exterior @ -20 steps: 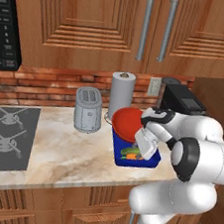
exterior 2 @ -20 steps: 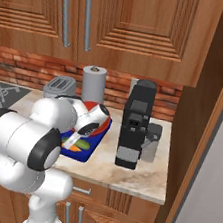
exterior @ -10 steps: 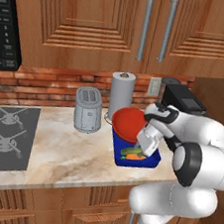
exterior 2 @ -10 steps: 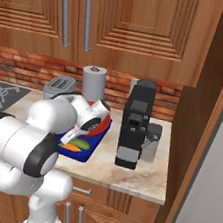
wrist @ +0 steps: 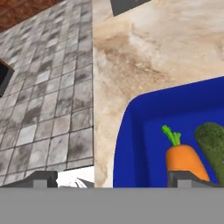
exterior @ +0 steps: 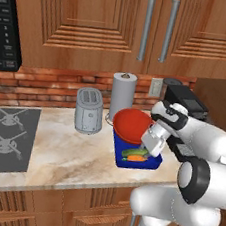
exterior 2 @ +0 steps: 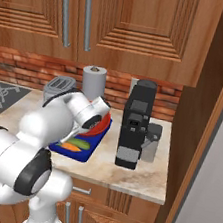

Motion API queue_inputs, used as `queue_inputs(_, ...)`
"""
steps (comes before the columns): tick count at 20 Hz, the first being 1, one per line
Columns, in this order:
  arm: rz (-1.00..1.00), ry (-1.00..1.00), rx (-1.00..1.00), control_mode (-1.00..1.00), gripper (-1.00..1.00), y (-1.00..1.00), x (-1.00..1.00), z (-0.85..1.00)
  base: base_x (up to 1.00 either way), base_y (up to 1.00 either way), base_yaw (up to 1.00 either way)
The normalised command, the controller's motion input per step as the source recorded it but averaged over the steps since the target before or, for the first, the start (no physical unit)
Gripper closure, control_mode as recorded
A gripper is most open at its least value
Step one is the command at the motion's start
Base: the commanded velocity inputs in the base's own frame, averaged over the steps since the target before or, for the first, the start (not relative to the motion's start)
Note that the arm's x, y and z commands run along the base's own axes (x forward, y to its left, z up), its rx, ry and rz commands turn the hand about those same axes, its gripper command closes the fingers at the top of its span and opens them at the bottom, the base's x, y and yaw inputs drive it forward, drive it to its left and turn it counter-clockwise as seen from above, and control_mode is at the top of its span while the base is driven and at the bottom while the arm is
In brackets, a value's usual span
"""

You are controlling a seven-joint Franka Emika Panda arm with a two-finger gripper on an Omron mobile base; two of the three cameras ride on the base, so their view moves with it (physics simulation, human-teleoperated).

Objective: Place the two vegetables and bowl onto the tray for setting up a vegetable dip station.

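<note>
no readable text, label, brand or number anywhere. the dark microwave panel [exterior: 6, 30] at the upper left of the left base view carries rows of small pale button marks, too blurred to read. the stovetop [exterior: 3, 138] bears one small white mark at its front corner, not legible.

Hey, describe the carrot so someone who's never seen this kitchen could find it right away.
Start at the marble countertop under the wooden cabinets and find the deep blue rectangular tray to the right of the silver toaster. The small orange carrot lies in the tray's near end, in front of the glossy red bowl. Unlike the dark green cucumber beside it, it is orange with a leafy green top.
</note>
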Motion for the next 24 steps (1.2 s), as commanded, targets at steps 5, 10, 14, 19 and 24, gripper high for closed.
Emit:
queue_inputs(5, -0.11, -0.10, -0.08, -1.00, -1.00, 0.01, -0.37, 0.20, 0.00, 0.00, 0.00)
queue_inputs(10, -0.26, -0.02, -0.12, -1.00, -1.00, 0.02, -0.28, 0.26, 0.00, 0.00, 0.00)
queue_inputs(14, -0.35, 0.00, -0.09, -1.00, -1.00, 0.00, -0.31, 0.26, 0.00, 0.00, 0.00)
queue_inputs(19, -0.33, 0.00, -0.07, -1.00, -1.00, 0.00, -0.29, 0.30, 0.00, 0.00, 0.00)
queue_inputs(24, -0.30, 0.00, -0.08, -1.00, -1.00, 0.00, -0.31, 0.29, 0.00, 0.00, 0.00)
